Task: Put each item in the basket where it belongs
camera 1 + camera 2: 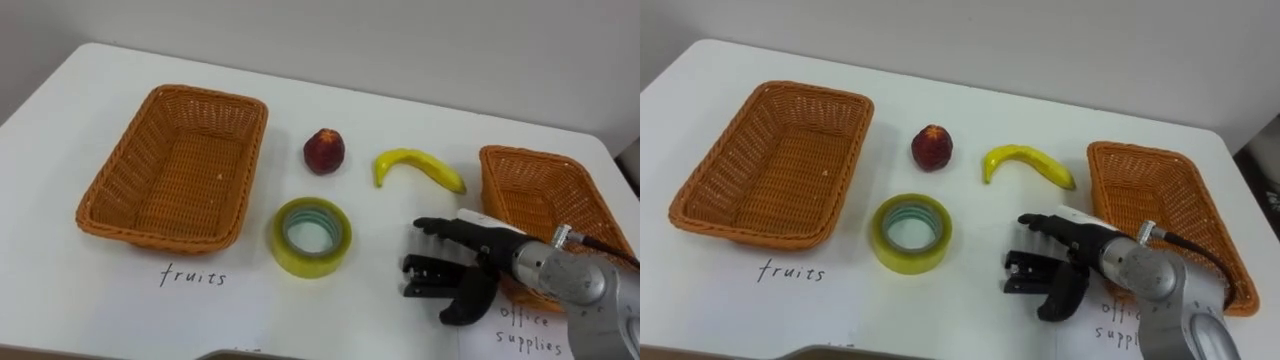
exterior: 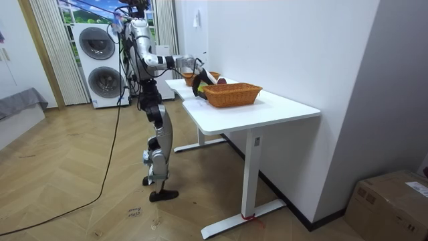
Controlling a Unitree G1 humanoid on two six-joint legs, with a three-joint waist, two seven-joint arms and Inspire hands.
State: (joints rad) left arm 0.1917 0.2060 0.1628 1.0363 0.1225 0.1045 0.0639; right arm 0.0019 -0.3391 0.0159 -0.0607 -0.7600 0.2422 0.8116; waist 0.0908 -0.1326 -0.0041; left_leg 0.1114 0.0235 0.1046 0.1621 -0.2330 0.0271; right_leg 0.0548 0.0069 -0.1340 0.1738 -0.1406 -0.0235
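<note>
Two wicker baskets up first in the left eye view, well apart on the white table: left basket at upper left of the frame, right basket at the right edge. Between them, near the top: reddish round fruit, and just to its right a banana, near the right basket's rim but not touching it. Below the fruit, roll of yellow tape lying flat, close to the left basket's lower right corner. Lower right of the frame: right hand over the table just beside the right basket, fingers loosely bent and pointing left, thumb hanging down, nothing in its grasp.

Over to the room view: robot standing upright at the table's long side in the upper left, one arm stretched out over the tabletop. One of the baskets at mid-frame, stacked washing machines behind at upper left, cardboard box on the floor at lower right.
</note>
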